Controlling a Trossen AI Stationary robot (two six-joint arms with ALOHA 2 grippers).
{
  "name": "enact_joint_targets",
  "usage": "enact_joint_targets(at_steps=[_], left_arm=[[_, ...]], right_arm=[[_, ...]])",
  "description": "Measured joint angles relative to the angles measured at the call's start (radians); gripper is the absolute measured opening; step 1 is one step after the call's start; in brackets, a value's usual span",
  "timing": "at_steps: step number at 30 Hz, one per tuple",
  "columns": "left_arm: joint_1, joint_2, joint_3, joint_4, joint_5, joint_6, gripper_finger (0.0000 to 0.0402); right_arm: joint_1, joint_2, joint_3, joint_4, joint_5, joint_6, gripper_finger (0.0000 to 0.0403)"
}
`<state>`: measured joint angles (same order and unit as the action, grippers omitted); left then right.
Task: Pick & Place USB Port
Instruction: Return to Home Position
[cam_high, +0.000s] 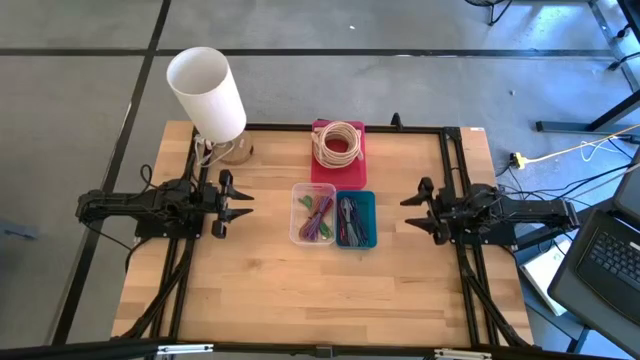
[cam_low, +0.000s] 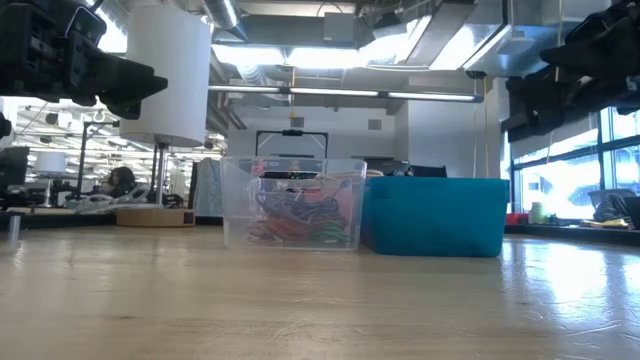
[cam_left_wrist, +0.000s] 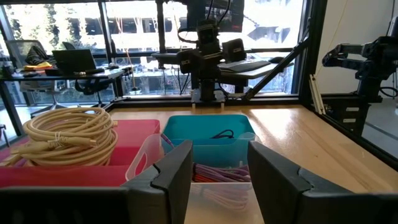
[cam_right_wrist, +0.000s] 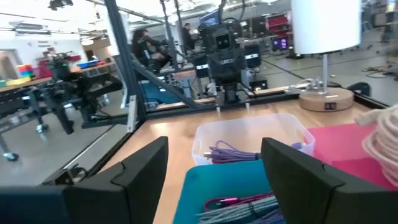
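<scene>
Now the left gripper and right gripper sit well apart at opposite table sides, fingers spread and empty, flanking the transparent bin holding coloured cables

At middle of surface, two bins side by side, touching: left bin, right bin. In left bin, cables; in right bin, more cables. Directly behind both, tray with coiled cord on it. At back-left corner, lamp. Left of bins, left hand; right of them, right hand, each well apart from bins.
</scene>
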<state>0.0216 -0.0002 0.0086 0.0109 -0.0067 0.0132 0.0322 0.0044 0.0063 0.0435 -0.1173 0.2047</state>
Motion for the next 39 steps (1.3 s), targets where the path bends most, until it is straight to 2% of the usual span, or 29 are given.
enact_joint_targets(at_steps=[4,12,18,39], left_arm=[[0.0,0.0,0.0,0.0,0.0,0.0,0.0147],[0.0,0.0,0.0,0.0,0.0,0.0,0.0147],[0.0,0.0,0.0,0.0,0.0,0.0,0.0147],[0.0,0.0,0.0,0.0,0.0,0.0,0.0147]], right_arm=[[0.0,0.0,0.0,-0.007,0.039,0.017,0.026],[0.0,0.0,0.0,0.023,0.042,0.072,0.026],[-0.001,0.013,0.001,-0.011,0.063,-0.056,0.026],[-0.001,0.013,0.001,-0.011,0.065,-0.056,0.026]])
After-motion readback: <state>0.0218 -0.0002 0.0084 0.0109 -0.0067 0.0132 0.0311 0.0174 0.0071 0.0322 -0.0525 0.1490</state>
